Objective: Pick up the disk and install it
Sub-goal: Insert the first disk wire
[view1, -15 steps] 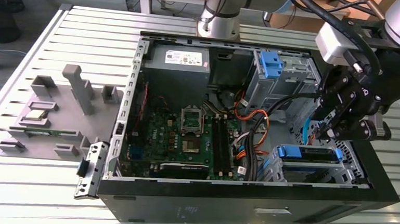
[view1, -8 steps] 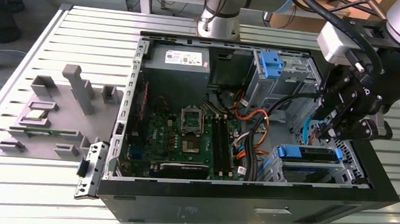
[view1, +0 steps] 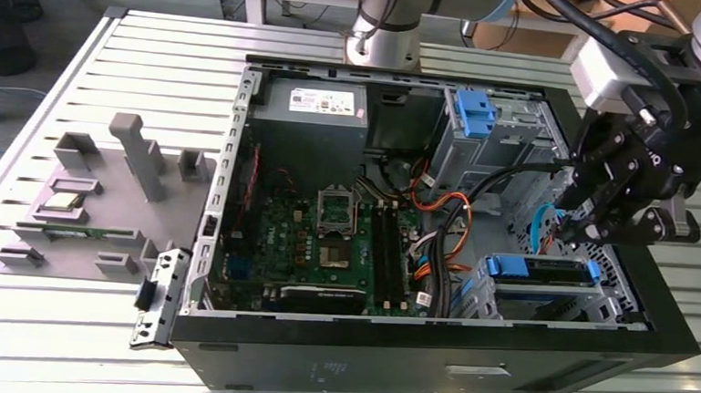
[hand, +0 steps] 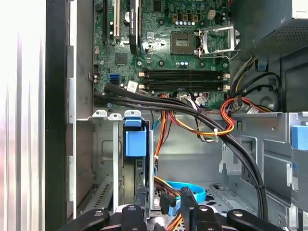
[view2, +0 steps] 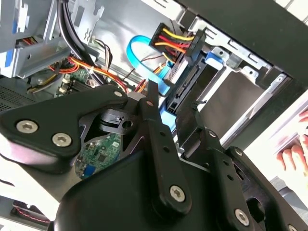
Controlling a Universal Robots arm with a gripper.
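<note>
Looking over a slotted metal bench [view1: 115,63] carrying an open computer case [view1: 437,371] lying on its side. Hovering the end effector [view1: 577,232] above the case's drive bay, at the case's end toward the exterior view's right. Spreading the fingers [view2: 156,120] partway, clamping nothing, with a black cable plug [view2: 180,45] and a blue data cable [view2: 144,60] visible past them in the second wrist view. Sitting in that drive bay, just below the end effector: the disk [view1: 541,268], its blue bracket [hand: 134,141] showing in the first wrist view. Filling the case's middle: a green motherboard [view1: 323,240]. Standing outside the case, toward the exterior view's left: a grey parts fixture [view1: 94,204].
</note>
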